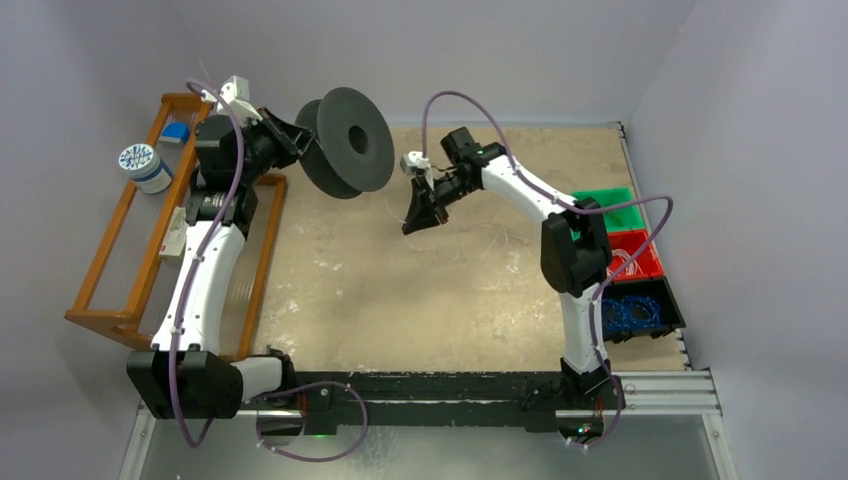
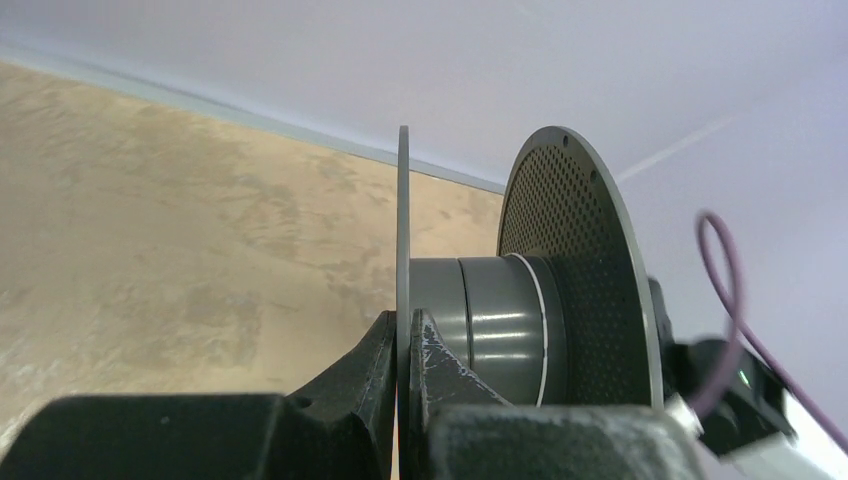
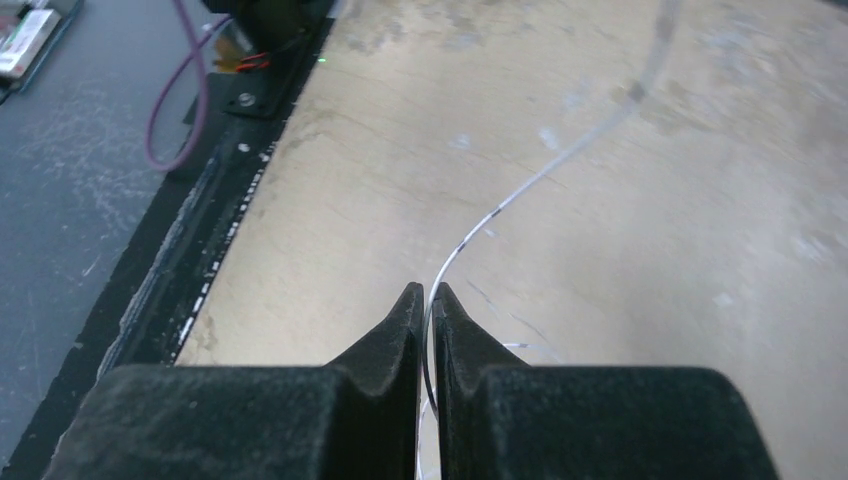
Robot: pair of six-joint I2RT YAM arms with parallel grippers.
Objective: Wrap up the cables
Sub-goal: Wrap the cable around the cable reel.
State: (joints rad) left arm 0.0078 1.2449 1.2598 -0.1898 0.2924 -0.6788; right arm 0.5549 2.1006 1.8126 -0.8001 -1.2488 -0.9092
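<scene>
The right gripper (image 3: 425,290) had its two black fingers pressed almost together, pinching the cable (image 3: 540,175) between their tips. From that pinch the thin whitish strand rose between the fingers. It then curved away to the right over the tan table (image 3: 700,260), blurring towards the top edge of the wrist view. More faint strands lay on the tabletop just beside the fingertips. In the overhead view this gripper (image 1: 415,222) hung tilted downward above the middle of the table, just to the right of the spool (image 1: 350,140) and apart from it.

The left gripper (image 2: 403,320) was clamped on the thin near flange of the dark grey spool (image 2: 500,320), one finger on each face of the disc. The hub and the perforated far flange stood beyond it. A fine pale line ran round the hub, but I could not tell whether that was cable. Seen from above, the left gripper (image 1: 295,135) held the spool raised over the far left of the table, with its flanges upright.

A purple hose (image 1: 470,100) arched over the right arm. At the table's right edge sat a green bin (image 1: 605,205), then a red bin (image 1: 632,255), then a black bin (image 1: 660,300) holding a blue wire tangle (image 1: 630,312). On the left stood a wooden rack (image 1: 120,250). A round tub (image 1: 145,167) with a blue-and-white printed lid sat at its far end, and the print was too small to read.
</scene>
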